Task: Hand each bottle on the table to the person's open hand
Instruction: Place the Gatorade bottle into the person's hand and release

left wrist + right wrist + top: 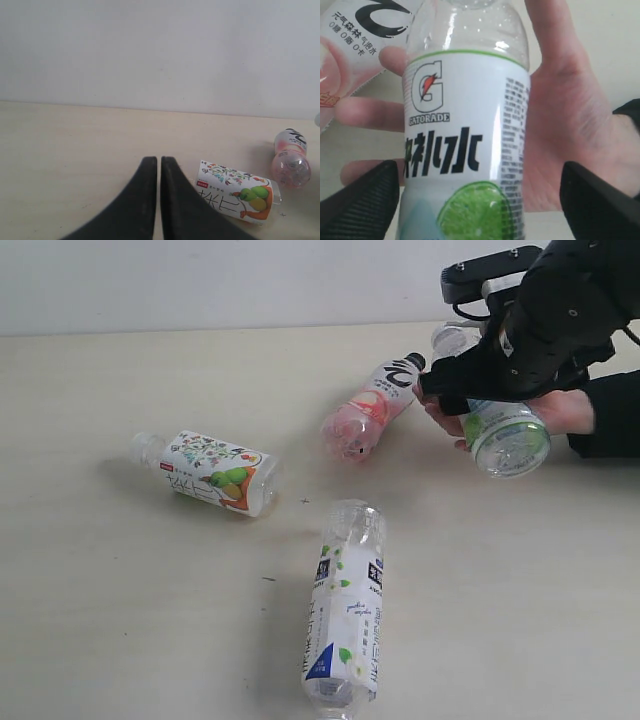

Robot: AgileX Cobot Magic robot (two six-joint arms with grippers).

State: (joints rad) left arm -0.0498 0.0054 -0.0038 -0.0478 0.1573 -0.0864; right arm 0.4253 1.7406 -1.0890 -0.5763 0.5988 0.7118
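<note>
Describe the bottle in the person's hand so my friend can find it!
Find the pale table and follow it to the right side, where a bare hand lies palm up. The bottle on that palm is it: it alone has a green lime on its label and lies off the tabletop.

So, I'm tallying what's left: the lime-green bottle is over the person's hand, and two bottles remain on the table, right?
No, three remain: the pink bottle, the fruit-label bottle and the leafy bottle lie on the table, as the exterior view shows. The rest holds.
</note>
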